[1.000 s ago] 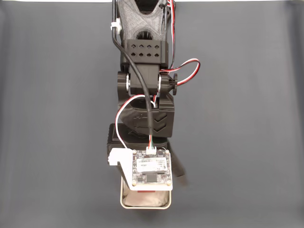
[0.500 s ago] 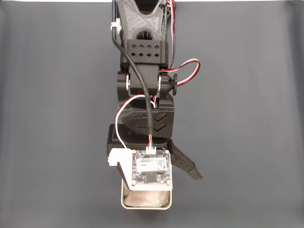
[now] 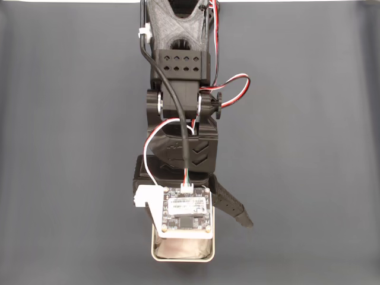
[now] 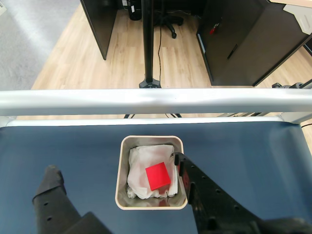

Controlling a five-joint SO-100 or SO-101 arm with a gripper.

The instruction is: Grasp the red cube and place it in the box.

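Wrist view, tool (image 4: 117, 169): fingers spread wide apart, holding nothing; one black finger (image 4: 51, 187) sits at the lower left over the counter (image 4: 253, 151), the other reaches up from the lower right, its tip over the right rim of the box (image 4: 151, 140).
Wrist view, red cube (image 4: 158, 176): lying loose on the white wrinkly padding (image 4: 141, 158) inside the box, right of centre, free of both fingers.
Wrist view, box: upright on the dark counter, just short of the counter's pale metal rail (image 4: 156, 100).
Fixed view, arm (image 3: 181, 107): stretched down from the top edge, its circuit board (image 3: 185, 212) covering most of the box (image 3: 181, 255).
Fixed view, tool (image 3: 205, 234): one finger splayed out to the right of the board.
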